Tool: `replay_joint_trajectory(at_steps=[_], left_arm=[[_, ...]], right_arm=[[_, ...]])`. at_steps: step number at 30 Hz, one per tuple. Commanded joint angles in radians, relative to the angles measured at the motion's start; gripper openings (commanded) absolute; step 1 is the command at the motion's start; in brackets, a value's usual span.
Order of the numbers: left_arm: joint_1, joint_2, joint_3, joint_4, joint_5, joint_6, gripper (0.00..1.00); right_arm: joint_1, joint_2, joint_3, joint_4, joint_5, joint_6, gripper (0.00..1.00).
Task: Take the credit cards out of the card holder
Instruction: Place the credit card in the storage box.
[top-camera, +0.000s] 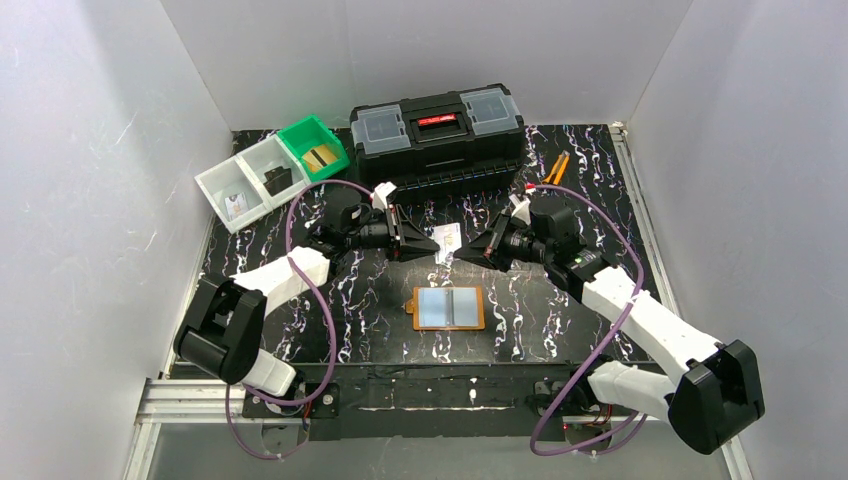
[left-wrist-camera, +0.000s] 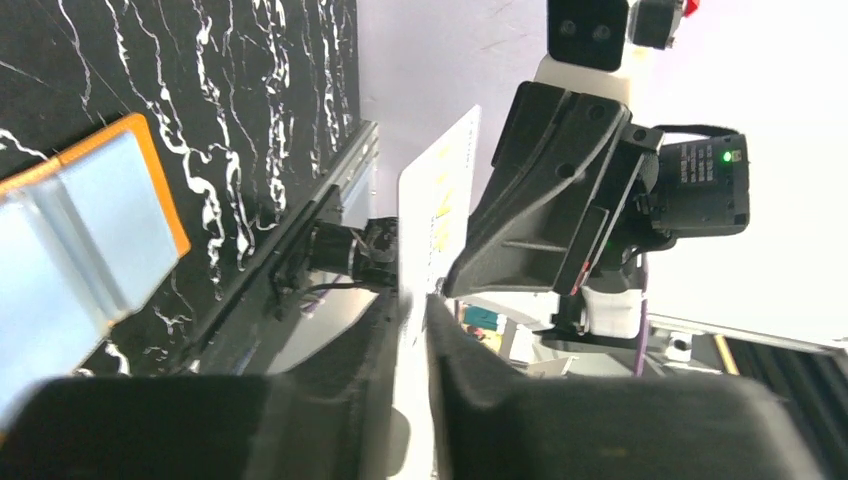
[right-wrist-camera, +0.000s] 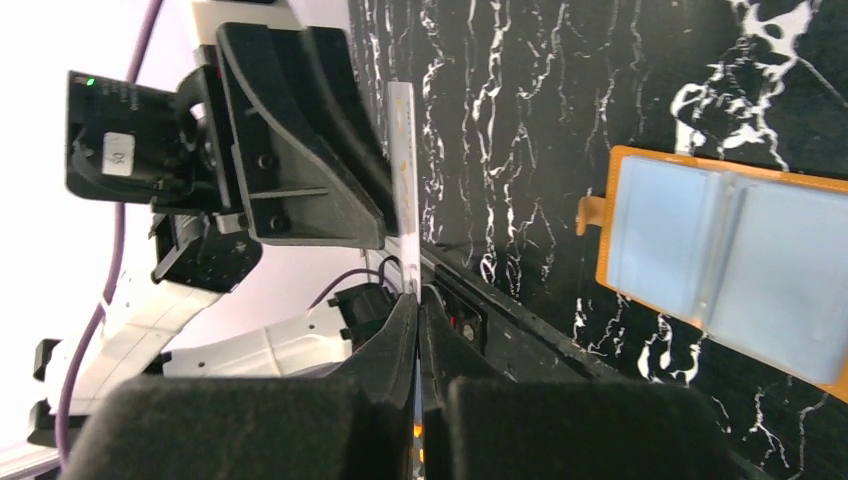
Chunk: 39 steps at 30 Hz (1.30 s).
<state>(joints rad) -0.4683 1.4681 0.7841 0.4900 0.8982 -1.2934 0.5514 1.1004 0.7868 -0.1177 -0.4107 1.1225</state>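
Observation:
A white credit card (top-camera: 449, 240) hangs in the air above the table's middle, with both grippers on it. My left gripper (top-camera: 432, 246) grips its left edge and my right gripper (top-camera: 462, 252) its right edge. In the left wrist view the card (left-wrist-camera: 445, 190) runs up from between my fingertips (left-wrist-camera: 413, 305), which stand narrowly around it. The right wrist view shows the card (right-wrist-camera: 403, 170) edge-on, my right gripper (right-wrist-camera: 418, 300) shut tight on it. The orange card holder (top-camera: 449, 308) lies open and flat nearer the front, its bluish pockets (right-wrist-camera: 730, 250) facing up.
A black toolbox (top-camera: 437, 135) stands at the back. Left of it sit a green bin (top-camera: 314, 147) holding a gold card and a white bin (top-camera: 250, 180) holding a dark card. Orange-handled pliers (top-camera: 555, 168) lie at the back right.

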Motion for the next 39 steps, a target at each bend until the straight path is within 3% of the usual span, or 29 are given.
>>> replay_joint_trajectory(at_steps=[1,4,9,13,17,18,19,20,21,22,25,26,29,33,39], left_arm=[[-0.013,-0.01,-0.002,0.073,0.053,-0.044,0.23],[-0.013,-0.006,-0.001,0.099,0.051,-0.062,0.29],[-0.013,0.005,0.001,0.135,0.053,-0.092,0.27],[-0.012,0.01,-0.006,0.165,0.053,-0.113,0.19],[-0.011,0.012,-0.008,0.171,0.05,-0.119,0.0],[-0.01,0.006,-0.008,0.164,0.046,-0.116,0.0],[0.001,-0.034,0.001,0.051,0.019,-0.042,0.0],[0.014,-0.079,0.029,-0.161,-0.027,0.084,0.0],[0.036,-0.141,0.069,-0.328,-0.078,0.197,0.0],[0.071,-0.205,0.111,-0.568,-0.16,0.331,0.0],[0.199,-0.309,0.238,-0.973,-0.351,0.561,0.0],[0.234,-0.313,0.316,-1.158,-0.503,0.653,0.0],[0.355,-0.189,0.558,-1.426,-0.862,0.784,0.0],[0.442,-0.046,0.708,-1.462,-1.073,0.857,0.0],[0.563,0.169,0.851,-1.412,-1.181,0.89,0.0]], right_arm=[[0.007,0.019,-0.009,0.09,-0.081,0.021,0.01],[0.007,0.033,-0.006,0.108,-0.121,0.034,0.01],[0.007,0.044,-0.016,0.156,-0.153,0.058,0.01],[0.007,0.045,-0.018,0.161,-0.157,0.06,0.01],[0.007,0.064,-0.013,0.147,-0.176,0.048,0.01],[0.007,0.064,-0.01,0.138,-0.173,0.04,0.09],[0.007,0.06,0.009,0.052,-0.15,-0.003,0.46],[0.007,0.055,0.052,-0.041,-0.115,-0.057,0.76],[0.007,0.047,0.08,-0.113,-0.074,-0.101,0.92],[0.008,0.034,0.109,-0.186,-0.032,-0.155,0.98],[0.007,0.02,0.167,-0.314,0.075,-0.26,0.98],[0.006,0.011,0.18,-0.345,0.107,-0.286,0.98],[0.006,0.002,0.205,-0.39,0.144,-0.346,0.98],[0.006,0.019,0.242,-0.452,0.174,-0.41,0.98],[0.003,0.042,0.247,-0.453,0.149,-0.435,0.99]])
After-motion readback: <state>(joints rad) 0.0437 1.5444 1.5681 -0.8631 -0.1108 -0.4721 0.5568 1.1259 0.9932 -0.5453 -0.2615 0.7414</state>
